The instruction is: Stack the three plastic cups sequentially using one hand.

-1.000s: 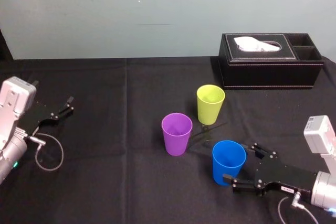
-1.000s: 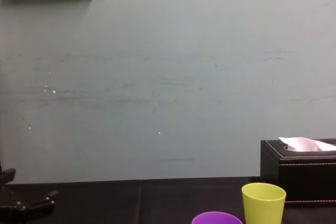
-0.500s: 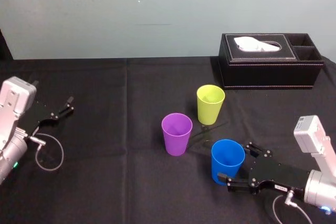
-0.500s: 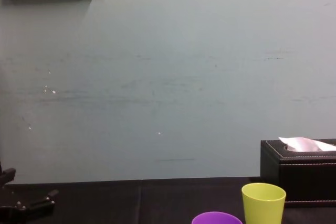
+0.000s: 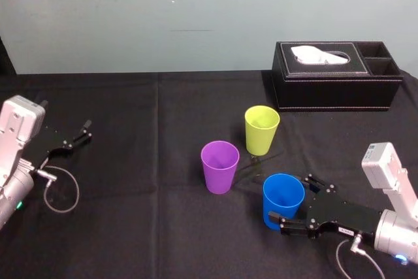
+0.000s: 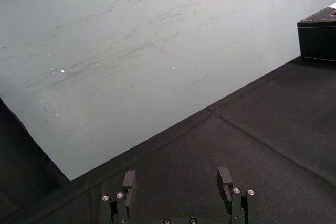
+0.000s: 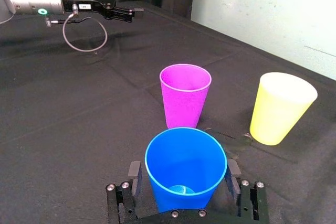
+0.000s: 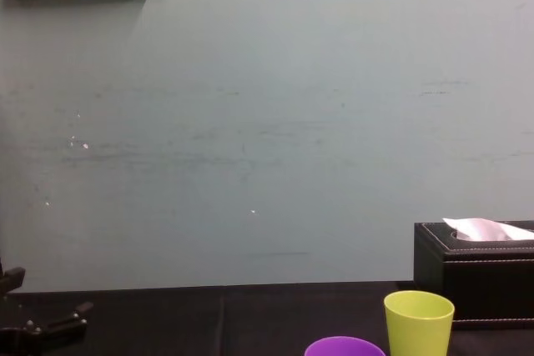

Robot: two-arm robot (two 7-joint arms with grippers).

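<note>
loosely, right gripper (image 7: 183,168) flanks blue cup (image 5: 283,200) lower right, jaws open, contact unclear; purple cup (image 5: 219,164) close, bare cloth (image 5: 130,194) leftward; left gripper (image 6: 177,176) idle, jaws apart.

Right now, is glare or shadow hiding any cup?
Head view: no glare; purple cup, yellow-green cup and blue cup show plainly, faint shadows on the cloth, left gripper parked at the left. Right wrist view: the yellow-green cup's inside is washed pale; right gripper open around the blue cup. Chest view: bottom edge cuts the purple cup.
</note>
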